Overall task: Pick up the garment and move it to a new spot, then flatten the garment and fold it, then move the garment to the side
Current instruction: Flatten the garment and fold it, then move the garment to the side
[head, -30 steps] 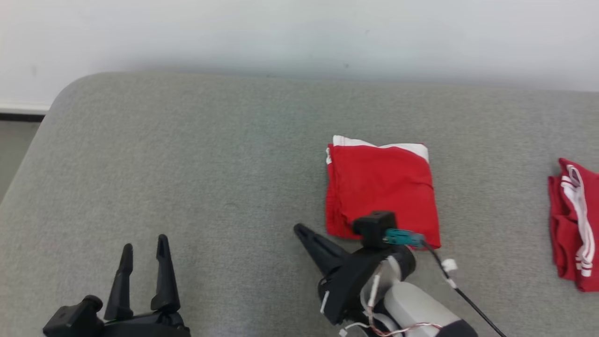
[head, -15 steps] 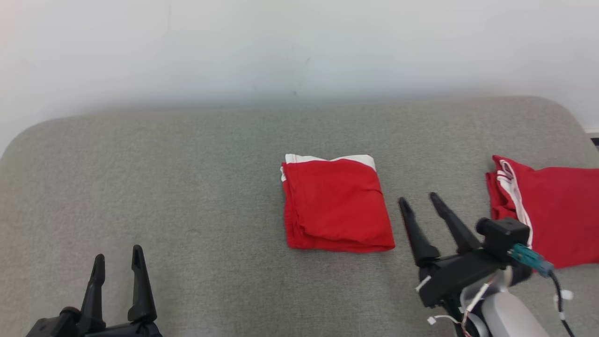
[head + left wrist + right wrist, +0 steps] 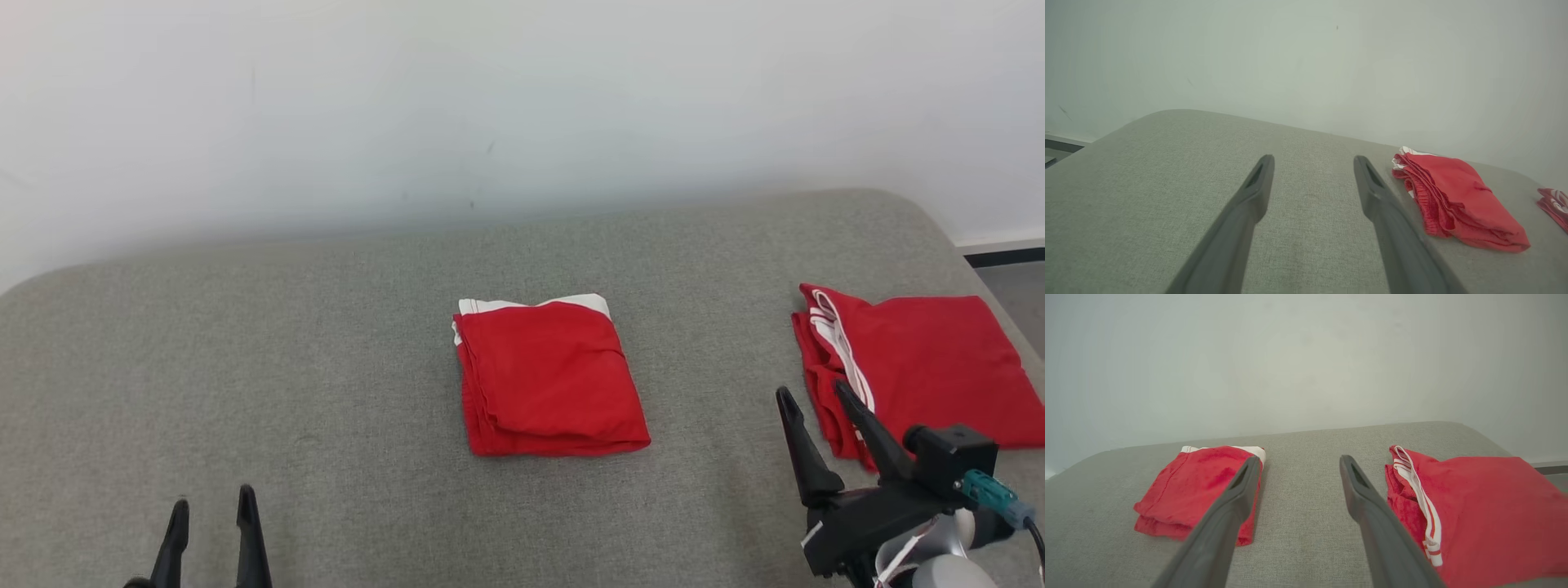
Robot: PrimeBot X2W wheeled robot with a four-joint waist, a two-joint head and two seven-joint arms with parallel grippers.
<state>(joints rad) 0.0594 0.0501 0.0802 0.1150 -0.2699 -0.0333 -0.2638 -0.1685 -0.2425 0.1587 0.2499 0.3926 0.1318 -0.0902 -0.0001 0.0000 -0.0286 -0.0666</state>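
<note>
The folded red garment [image 3: 551, 380] with white trim is soft, matt, lightly creased cloth on a grey tabletop [image 3: 286, 367] of coarse woven fabric. Right of it, the right gripper's [image 3: 813, 390] dark fingers look like smooth, matt plastic.

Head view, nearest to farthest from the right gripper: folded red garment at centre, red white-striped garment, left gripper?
1. Red white-striped garment, at the right, beside the right gripper.
2. Folded red garment, centre, to its left.
3. Left gripper, far lower left.
</note>
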